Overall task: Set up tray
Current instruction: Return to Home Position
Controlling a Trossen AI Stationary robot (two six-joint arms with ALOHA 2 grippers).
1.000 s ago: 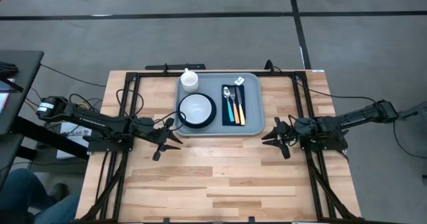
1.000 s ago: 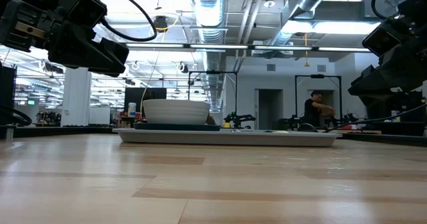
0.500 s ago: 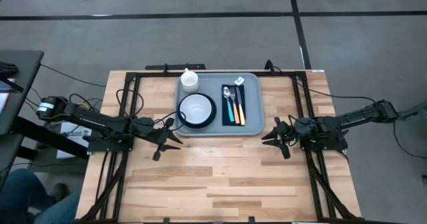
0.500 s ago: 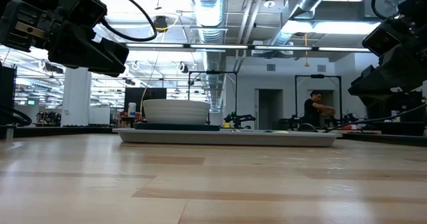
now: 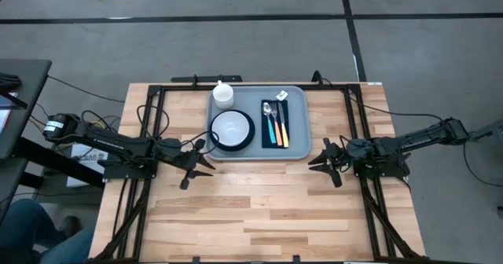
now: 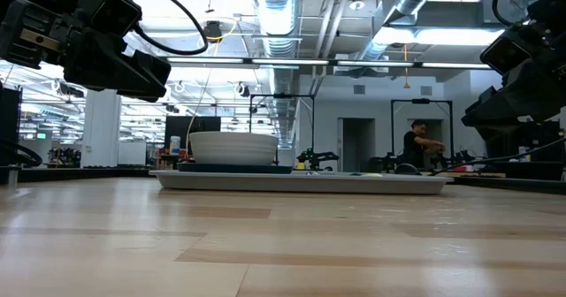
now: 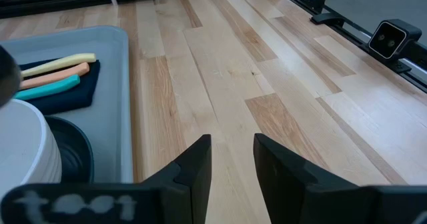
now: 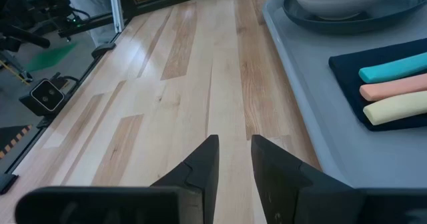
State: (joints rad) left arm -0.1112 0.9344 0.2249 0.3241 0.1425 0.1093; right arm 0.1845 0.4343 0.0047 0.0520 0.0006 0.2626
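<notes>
Left pincer (image 5: 211,166) near smooth, round-cornered plastic tray (image 5: 299,141)

Lab, exposed ceiling ducts (image 6: 281,14), concrete floor (image 5: 236,48)

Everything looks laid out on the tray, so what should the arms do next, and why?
Probably nothing more than rest: the tray holds bowl, cup and cutlery on the napkin, and both the left gripper and right gripper sit off it, fingers empty.

Light wood plank table (image 5: 259,209); tray (image 5: 299,138) flat on it, centred by far edge.
</notes>
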